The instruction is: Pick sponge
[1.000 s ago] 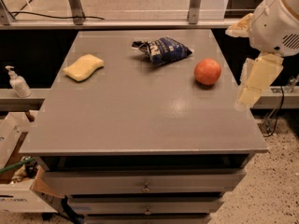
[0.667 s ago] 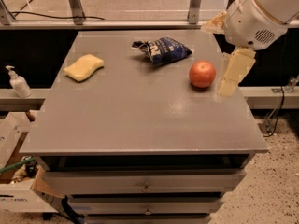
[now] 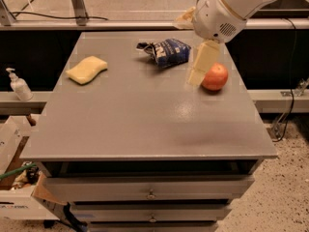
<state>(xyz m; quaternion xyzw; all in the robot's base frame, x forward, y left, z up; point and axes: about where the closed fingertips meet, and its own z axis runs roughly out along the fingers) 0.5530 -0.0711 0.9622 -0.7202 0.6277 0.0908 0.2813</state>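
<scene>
A grey table [image 3: 145, 129] with drawers beneath it fills most of the view. The white arm [image 3: 227, 8] is seen reaching in from the upper right. Its gripper [image 3: 189, 48] is held above the table's far right part, between the bag and the apple. The gripper is spread wide, with one pale padded finger [image 3: 203, 62] hanging down and the other just glimpsed behind the wrist. Nothing is held, and no contact with any object can be made out. The lower finger overlaps the apple's left edge in the view. A crumpled blue snack bag [image 3: 166, 52] is laid near the far edge. The sponge [image 3: 87, 69] is found flat on the far left part, well apart from the gripper. The apple [image 3: 216, 76] is set near the right edge. A second ago the gripper was placed beyond the table's right edge, right of the apple. It has since been brought leftward over the top, while the sponge and bag are unmoved and the apple has rolled a little.
</scene>
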